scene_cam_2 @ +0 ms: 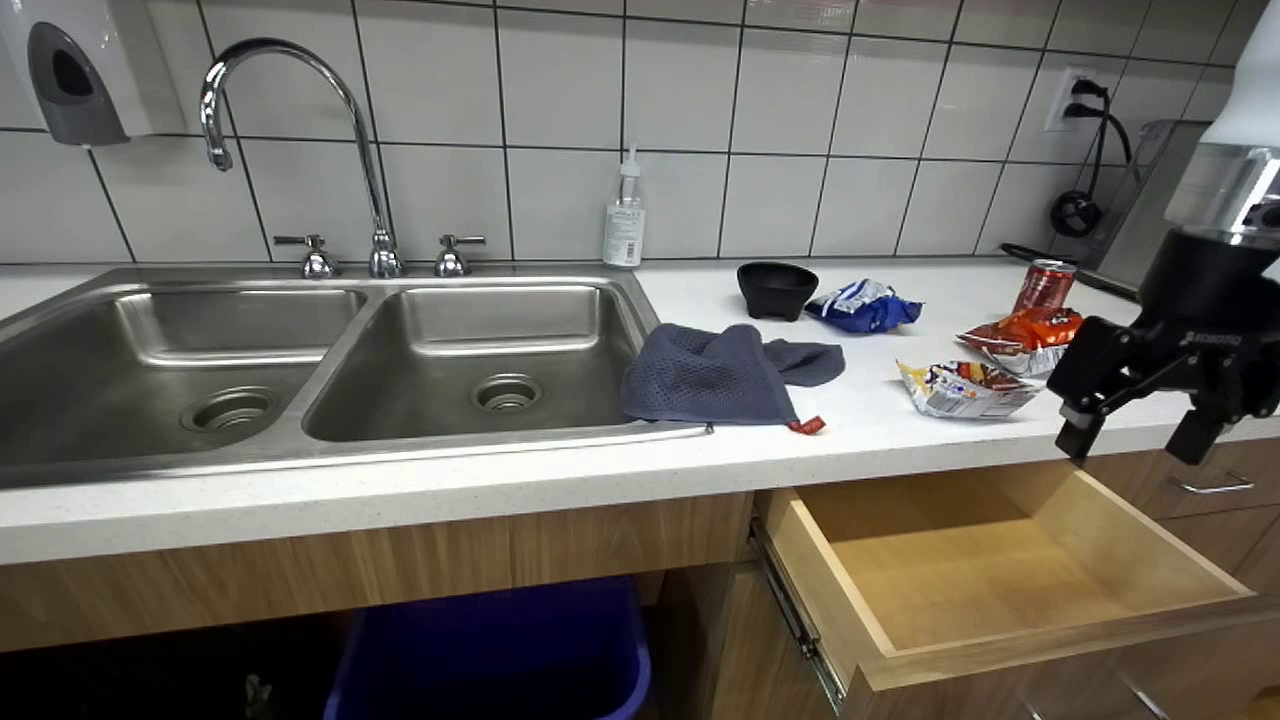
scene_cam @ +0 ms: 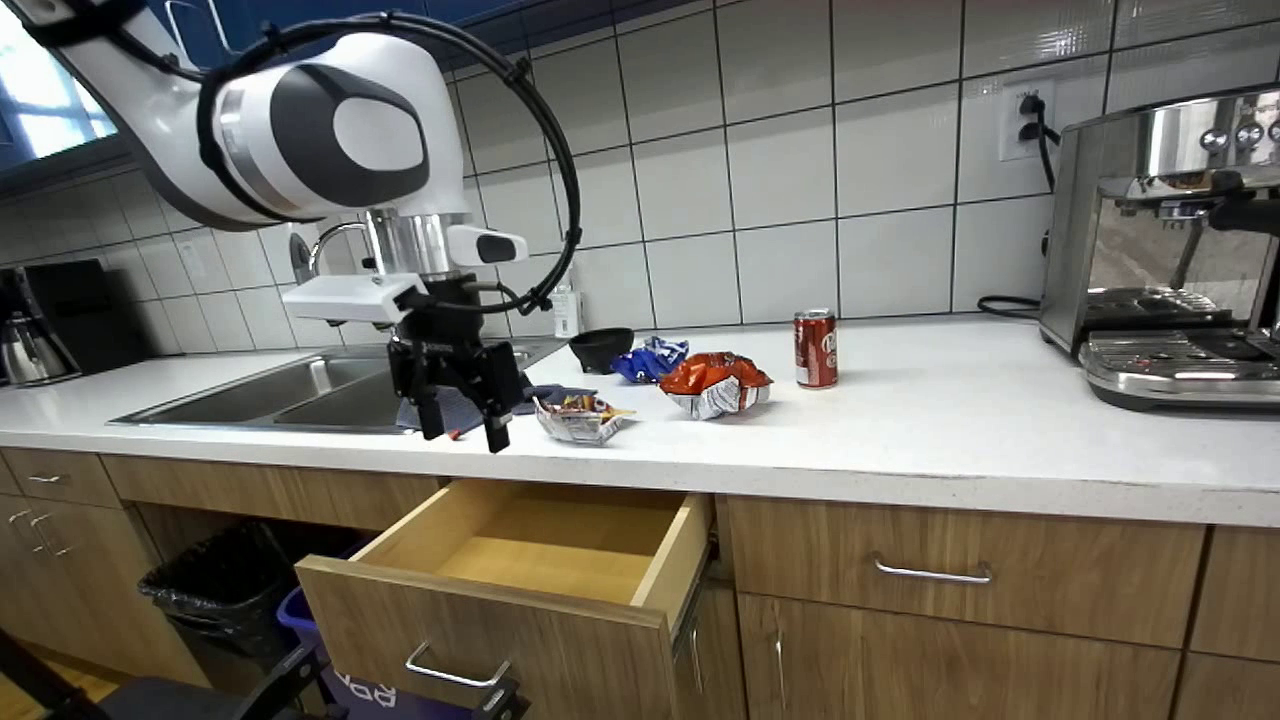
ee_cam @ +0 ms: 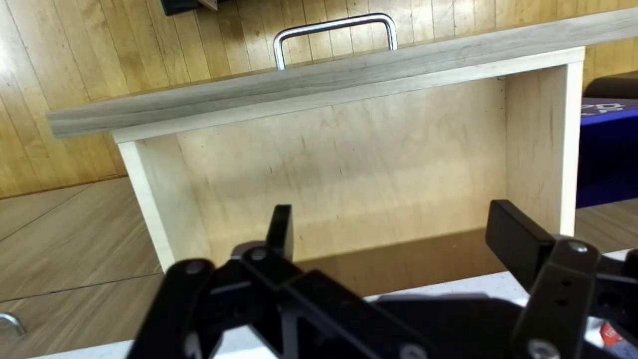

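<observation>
Fingers spread wide, empty, above pulled-out drawer.

White wall tiles line the far side of a white countertop, wood-grain base cabinets stand beneath it, blue upper cabinets hang at left, and glare brightens the plank floor.

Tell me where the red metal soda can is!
In an exterior view, the soda can stands on the white countertop, just right of the crumpled orange foil bag.
</observation>
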Motion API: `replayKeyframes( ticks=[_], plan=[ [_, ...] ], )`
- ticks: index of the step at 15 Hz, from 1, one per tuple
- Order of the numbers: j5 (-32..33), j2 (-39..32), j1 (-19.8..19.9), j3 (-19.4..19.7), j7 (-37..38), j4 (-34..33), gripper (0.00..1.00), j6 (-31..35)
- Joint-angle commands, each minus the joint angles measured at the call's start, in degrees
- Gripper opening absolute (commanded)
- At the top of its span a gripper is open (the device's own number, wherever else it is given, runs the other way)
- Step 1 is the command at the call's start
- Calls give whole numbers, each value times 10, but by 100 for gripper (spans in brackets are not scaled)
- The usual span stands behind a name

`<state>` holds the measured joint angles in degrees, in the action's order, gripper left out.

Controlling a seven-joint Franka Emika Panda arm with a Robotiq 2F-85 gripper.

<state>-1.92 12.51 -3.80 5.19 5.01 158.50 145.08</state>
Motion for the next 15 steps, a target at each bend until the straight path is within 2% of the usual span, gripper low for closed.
replayKeyframes(
  ticks=[1, 8, 15],
  plan=[
    [-13, 25, 23, -3, -37, -20, 100, -45],
    [-35, -10, 33, 11, -83, -88, 100, -68],
    [-81, -91, 37, 18, -116, -170, 100, -74]
  ],
)
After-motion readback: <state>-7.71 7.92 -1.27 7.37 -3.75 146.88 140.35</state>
